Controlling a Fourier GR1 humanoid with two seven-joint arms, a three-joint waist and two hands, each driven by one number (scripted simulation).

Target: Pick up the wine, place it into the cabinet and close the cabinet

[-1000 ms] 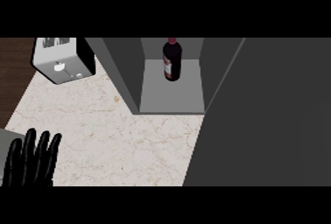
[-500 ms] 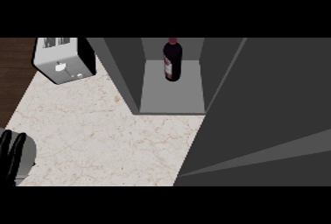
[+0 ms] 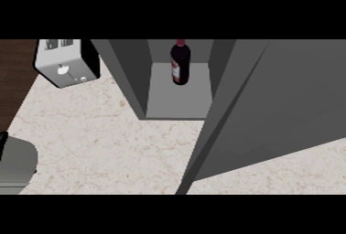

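Observation:
The dark wine bottle (image 3: 179,64) with a red cap stands upright on the cabinet (image 3: 177,98) floor, well inside the grey opening. The big grey cabinet door (image 3: 270,105) stands partly swung across the right side, its edge running down to the counter's front. At the lower left edge a grey rounded object (image 3: 15,164) shows, with only a black sliver of the left hand (image 3: 2,144) above it at the frame's border. My right hand does not show anywhere.
A silver toaster (image 3: 66,61) stands at the back left, beside the cabinet's left wall. Beige marble counter (image 3: 108,141) lies in front of the cabinet and reappears under the door at the lower right. Dark wood shows past the counter's left edge.
My left hand has slid off the lower left edge, leaving only a black sliver of it in view. The door has swung, with its edge now further left and counter uncovered at the lower right. The bottle has stayed put.

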